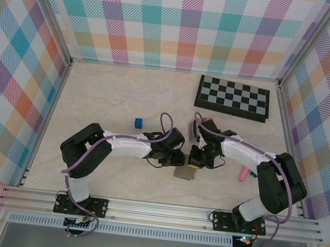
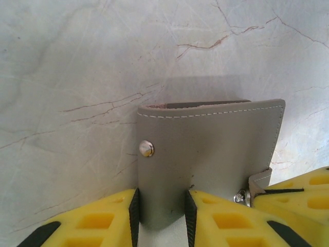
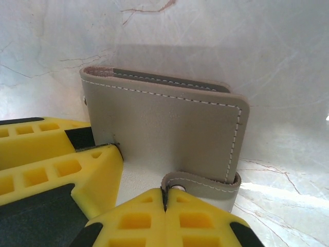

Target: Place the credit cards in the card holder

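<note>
Left jaws, narrowly parted, pinch the card holder (image 2: 211, 154) by one edge; right jaws, pressed together, nip its snap strap (image 3: 205, 183); grey, white-stitched and folded, it sits at the counter (image 1: 108, 92) front middle

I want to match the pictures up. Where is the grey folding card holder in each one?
Top external: the grey stitched folding card holder sits a little below the middle, looking small.
Left wrist: centre, between the yellow left fingers.
Right wrist: centre, big and close.
Shared landmark: its small snap strap, lower right in the left wrist view, bottom middle in the right wrist view.
</note>
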{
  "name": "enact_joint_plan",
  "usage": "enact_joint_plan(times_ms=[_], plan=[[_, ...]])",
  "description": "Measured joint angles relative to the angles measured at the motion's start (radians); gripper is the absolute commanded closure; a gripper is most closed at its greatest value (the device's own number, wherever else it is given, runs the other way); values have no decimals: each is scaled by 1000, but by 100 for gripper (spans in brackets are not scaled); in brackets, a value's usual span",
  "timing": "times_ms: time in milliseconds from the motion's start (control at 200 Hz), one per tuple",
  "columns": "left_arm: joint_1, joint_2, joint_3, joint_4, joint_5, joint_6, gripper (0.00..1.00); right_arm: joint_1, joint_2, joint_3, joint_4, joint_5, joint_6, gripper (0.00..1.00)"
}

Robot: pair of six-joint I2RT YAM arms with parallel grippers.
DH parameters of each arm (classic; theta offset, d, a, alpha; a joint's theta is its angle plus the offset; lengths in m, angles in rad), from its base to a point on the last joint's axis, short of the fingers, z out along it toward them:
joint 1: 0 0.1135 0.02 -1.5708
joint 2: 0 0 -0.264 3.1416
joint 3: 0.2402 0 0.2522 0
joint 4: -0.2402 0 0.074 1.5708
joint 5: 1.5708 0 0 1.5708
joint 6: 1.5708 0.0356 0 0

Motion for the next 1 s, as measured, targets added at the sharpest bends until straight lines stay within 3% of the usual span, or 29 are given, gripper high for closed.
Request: enact_joint_plan(times_ms=[725, 845, 1000], plan=[[0, 0, -7, 10, -5, -7, 71, 19, 100, 72, -53, 9, 10, 99], [0, -5, -17, 22, -6, -15, 70, 19, 107, 82, -64, 7, 12, 90], [-1, -68, -52, 16, -49, -21, 61, 26, 39, 56, -39, 33, 10, 59]])
